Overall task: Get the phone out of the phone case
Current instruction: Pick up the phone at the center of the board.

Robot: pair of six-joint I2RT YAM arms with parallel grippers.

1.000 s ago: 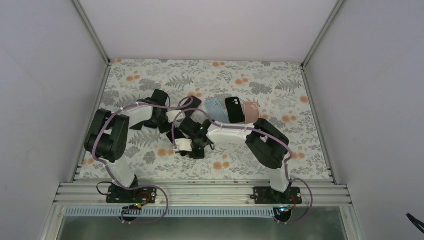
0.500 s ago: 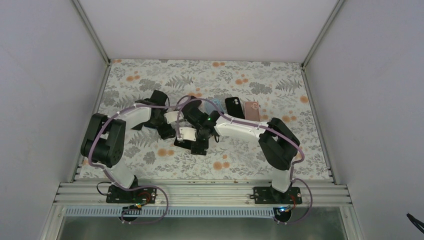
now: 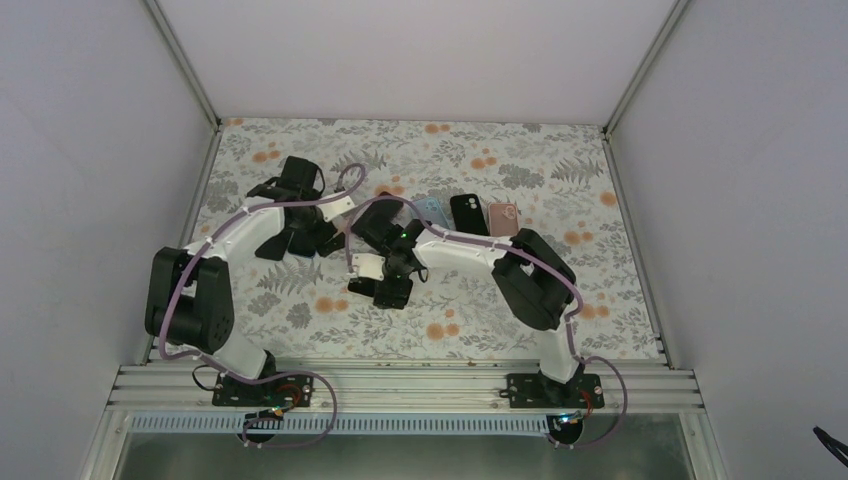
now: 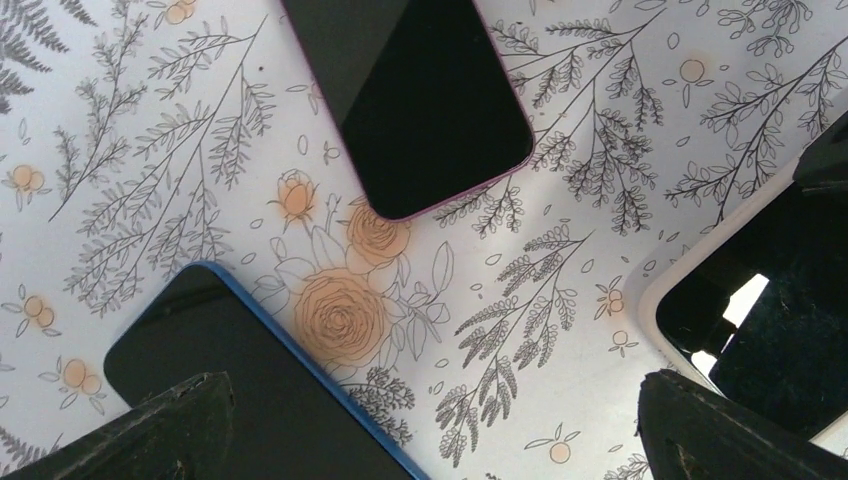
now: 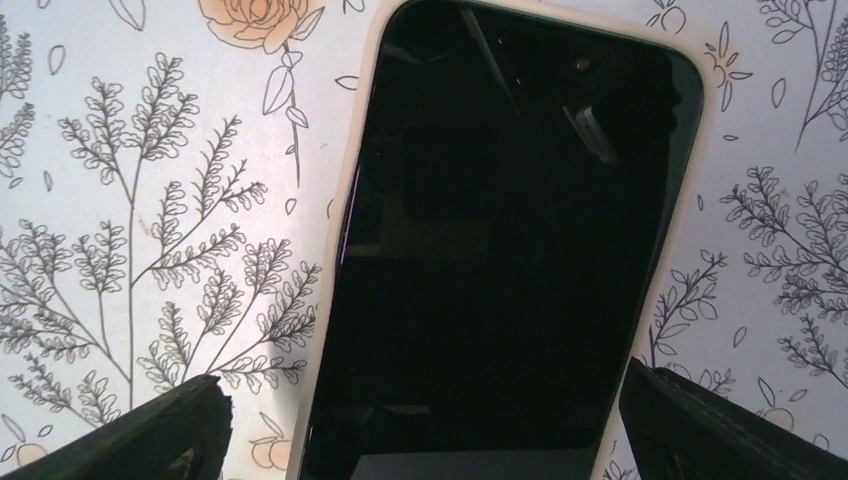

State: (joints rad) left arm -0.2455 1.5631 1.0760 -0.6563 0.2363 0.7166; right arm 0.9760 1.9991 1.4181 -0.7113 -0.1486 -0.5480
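Lying face up on the flower-printed tablecloth (image 5: pixel 150 150), the black-screened slab phone (image 5: pixel 510 250) sits inside its cream snap-on case (image 5: pixel 343 215), directly beneath the right gripper (image 5: pixel 420 425). That gripper's jaws are spread wide, one finger off each long side, holding nothing. The left gripper (image 4: pixel 430 420) is also released and empty. It hovers over bare cloth between a pink-rimmed phone (image 4: pixel 420 100), a blue-rimmed phone (image 4: pixel 230 380) and a corner of the cream-cased one at the right of its view.

The phone is probably rigid, fairly heavy for its size and slick on its glass face, so a pinch across the screen would likely slip. The case looks thin and is likely flexible, with a lip wrapping the screen edge. A sensible hold is across the long sides with one gripper. The other can then peel the lip back at a corner, where it should give most easily. Because it lies flat, the edges offer little purchase.
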